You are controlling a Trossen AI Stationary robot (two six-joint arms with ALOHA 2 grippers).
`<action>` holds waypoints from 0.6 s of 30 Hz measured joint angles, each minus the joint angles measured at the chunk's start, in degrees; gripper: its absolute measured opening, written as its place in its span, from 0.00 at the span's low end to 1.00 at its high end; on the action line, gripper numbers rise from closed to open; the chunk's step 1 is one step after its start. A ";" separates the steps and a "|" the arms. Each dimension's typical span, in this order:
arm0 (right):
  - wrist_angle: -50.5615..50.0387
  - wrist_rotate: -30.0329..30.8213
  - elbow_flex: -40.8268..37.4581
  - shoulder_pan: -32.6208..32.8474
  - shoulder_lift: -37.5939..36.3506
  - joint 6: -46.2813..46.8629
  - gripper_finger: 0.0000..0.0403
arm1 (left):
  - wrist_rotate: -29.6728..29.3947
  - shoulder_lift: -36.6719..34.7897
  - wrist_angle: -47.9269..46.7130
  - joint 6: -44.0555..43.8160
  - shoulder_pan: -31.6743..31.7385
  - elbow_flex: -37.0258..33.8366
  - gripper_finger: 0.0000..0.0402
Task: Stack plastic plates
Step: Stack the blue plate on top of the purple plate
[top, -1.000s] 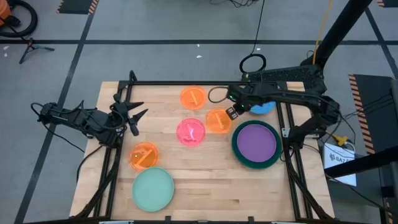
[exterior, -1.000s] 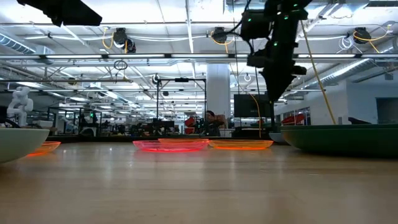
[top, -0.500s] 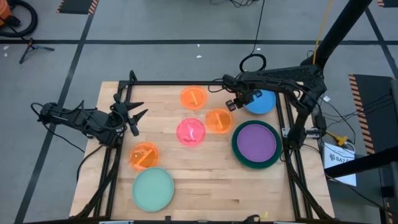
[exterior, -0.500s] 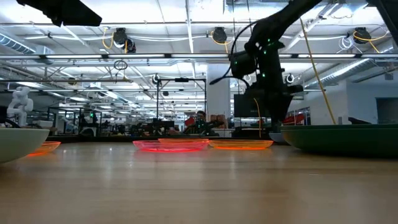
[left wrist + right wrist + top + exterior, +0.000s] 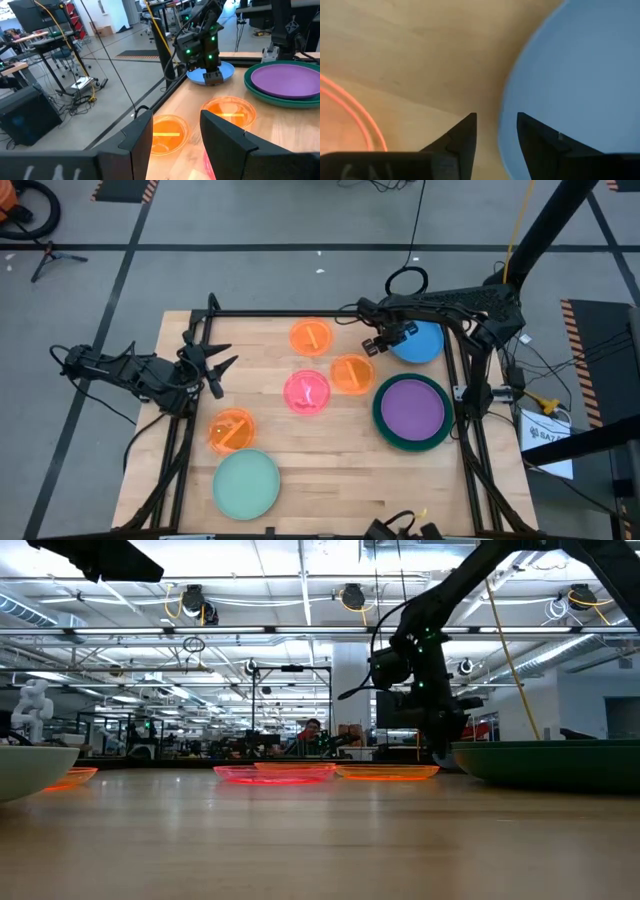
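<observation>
- The right claw is seen low at the far right part of the desk, with its fingers parted and the rim of the blue plate between them, not yet gripped, so an approach to that rim is judged to be in hand.
- The blue plate is laid flat on the desk, apart from the others, near the far right corner; its thin edge is probably the only part that can be gripped, which may explain the low position of the claw.
- Just nearer, the purple plate is already set inside a dark green plate, so this pile is taken as the place where the stack is built.
- Three orange plates and a pink plate are spread singly over the middle of the desk, and the mint plate lies at the near left.
- A second dark green plate cannot be told from these views.
- The left claw is held open and empty over the left edge of the desk, well apart from the plates, presumably waiting.
</observation>
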 joint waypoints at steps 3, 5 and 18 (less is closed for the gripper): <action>1.34 0.25 0.00 -0.46 1.09 -0.67 0.33 | 0.02 0.00 -0.02 0.00 0.00 -0.01 0.42; 1.88 1.81 0.00 -0.55 1.56 -1.01 0.32 | 0.01 -0.01 -0.01 0.00 0.02 -0.01 0.42; 2.03 5.62 0.00 -0.55 1.92 -1.31 0.05 | -0.04 0.00 0.00 0.68 0.07 -0.01 0.42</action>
